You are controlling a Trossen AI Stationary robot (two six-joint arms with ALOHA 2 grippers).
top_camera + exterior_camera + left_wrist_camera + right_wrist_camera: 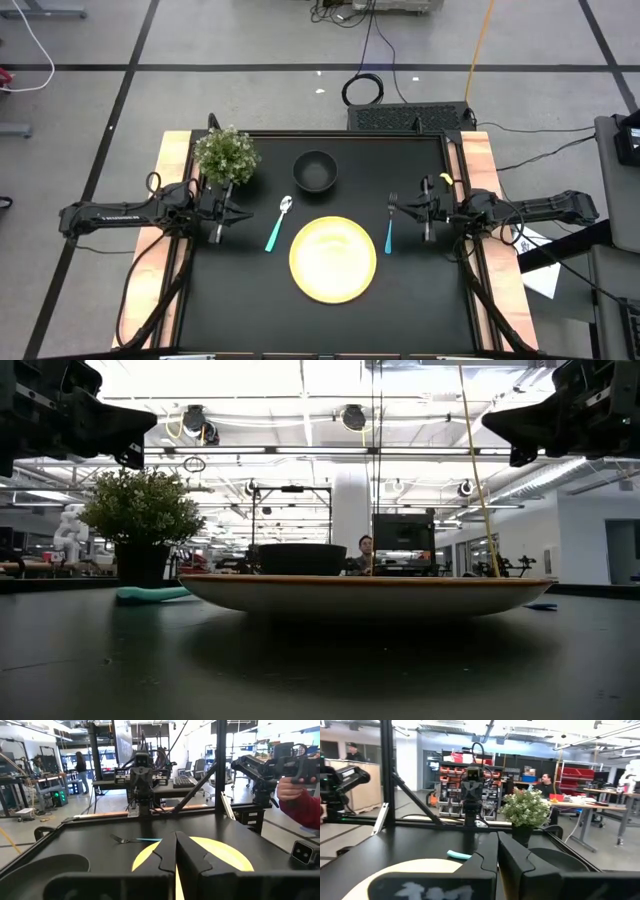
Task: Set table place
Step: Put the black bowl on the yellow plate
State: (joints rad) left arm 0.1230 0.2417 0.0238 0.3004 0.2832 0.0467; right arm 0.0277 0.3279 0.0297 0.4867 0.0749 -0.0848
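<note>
The round yellow plate (333,259) lies flat on the black table (420,310), near the middle front. The black bowl (315,171) stands behind it. The teal-handled spoon (278,224) lies left of the plate and the teal-handled fork (390,224) lies right of it. My left gripper (246,214) is shut and empty, above the table left of the spoon. My right gripper (392,207) is shut and empty, above the table by the fork's tines. In the left wrist view the shut fingers (176,851) stand over the plate (225,852), with the fork (134,840) beyond.
A small bushy green potted plant (227,155) stands at the table's far left corner. Light wooden strips (168,200) run along both short sides. A person's hand and red sleeve (299,800) show beyond the table. People sit in the room behind.
</note>
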